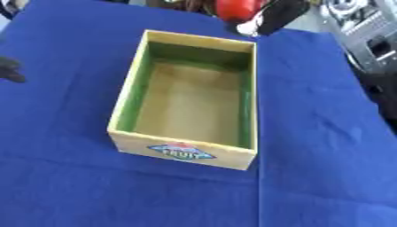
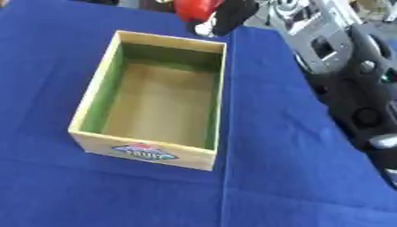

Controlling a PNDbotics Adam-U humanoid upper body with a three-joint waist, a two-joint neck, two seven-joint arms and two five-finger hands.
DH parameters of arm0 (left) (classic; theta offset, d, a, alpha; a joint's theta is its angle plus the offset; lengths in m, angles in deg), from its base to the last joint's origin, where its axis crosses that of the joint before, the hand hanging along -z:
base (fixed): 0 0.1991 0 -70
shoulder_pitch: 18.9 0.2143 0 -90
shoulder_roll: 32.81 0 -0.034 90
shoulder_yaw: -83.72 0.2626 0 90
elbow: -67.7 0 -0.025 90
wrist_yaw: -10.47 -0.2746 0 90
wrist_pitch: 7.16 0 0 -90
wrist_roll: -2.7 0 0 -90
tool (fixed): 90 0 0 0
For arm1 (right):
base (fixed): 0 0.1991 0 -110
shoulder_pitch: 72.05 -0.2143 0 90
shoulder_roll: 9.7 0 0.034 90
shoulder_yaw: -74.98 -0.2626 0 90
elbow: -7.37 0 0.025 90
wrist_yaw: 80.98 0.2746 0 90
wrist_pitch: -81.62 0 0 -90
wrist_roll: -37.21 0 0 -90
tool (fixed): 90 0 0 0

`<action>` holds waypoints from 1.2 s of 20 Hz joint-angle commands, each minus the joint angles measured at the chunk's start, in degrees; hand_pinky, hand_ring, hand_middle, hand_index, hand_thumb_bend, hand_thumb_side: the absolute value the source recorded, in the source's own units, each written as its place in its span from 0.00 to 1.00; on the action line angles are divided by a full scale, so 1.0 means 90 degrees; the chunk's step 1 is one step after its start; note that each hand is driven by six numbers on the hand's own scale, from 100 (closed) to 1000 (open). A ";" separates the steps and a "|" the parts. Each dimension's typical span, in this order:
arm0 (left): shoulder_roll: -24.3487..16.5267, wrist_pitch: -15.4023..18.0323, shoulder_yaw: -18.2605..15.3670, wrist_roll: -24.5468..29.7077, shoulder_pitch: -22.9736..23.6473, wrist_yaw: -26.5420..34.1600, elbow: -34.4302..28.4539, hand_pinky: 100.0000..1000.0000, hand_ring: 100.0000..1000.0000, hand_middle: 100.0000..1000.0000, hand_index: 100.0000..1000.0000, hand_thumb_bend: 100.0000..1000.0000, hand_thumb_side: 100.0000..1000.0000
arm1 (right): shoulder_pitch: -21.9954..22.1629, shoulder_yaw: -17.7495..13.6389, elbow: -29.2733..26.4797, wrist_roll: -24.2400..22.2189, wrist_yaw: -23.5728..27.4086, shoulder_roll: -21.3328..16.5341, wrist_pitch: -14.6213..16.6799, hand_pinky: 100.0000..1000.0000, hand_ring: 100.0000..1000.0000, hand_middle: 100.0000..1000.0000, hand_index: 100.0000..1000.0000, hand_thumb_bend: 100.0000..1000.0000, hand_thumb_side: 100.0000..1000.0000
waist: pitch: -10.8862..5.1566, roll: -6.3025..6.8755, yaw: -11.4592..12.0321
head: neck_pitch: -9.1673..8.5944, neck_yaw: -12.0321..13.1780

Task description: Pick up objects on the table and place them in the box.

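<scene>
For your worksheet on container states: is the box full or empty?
Empty. The box sits open-topped, its bare tan floor and green inner walls visible with nothing inside.

left hand (image 1: 9, 69): only a dark blurred bit shows at nine o'clock in the left eye view, the rest cut off by the edge; fingers cannot be told.
right arm (image 2: 360, 95): at three o'clock in the right eye view, cut off by the edge; its hand shows near the top, dark fingers at the red thing.
red thing (image 1: 235, 9): at twelve o'clock, cut off by the top edge, blurred.
box label (image 1: 180, 151): blurred, unreadable.
</scene>
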 commanded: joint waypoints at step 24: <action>-0.0015 0.0124 0.0050 0.0042 -0.0226 0.0063 -0.0110 0.43 0.50 0.60 0.81 0.00 0.89 | 0.0257 0.0353 0.1498 0.0398 -0.1383 0.1633 0.0152 0.28 0.38 0.42 0.46 0.00 0.00 | -0.0076 0.0056 0.0081 | -0.0099 -0.0122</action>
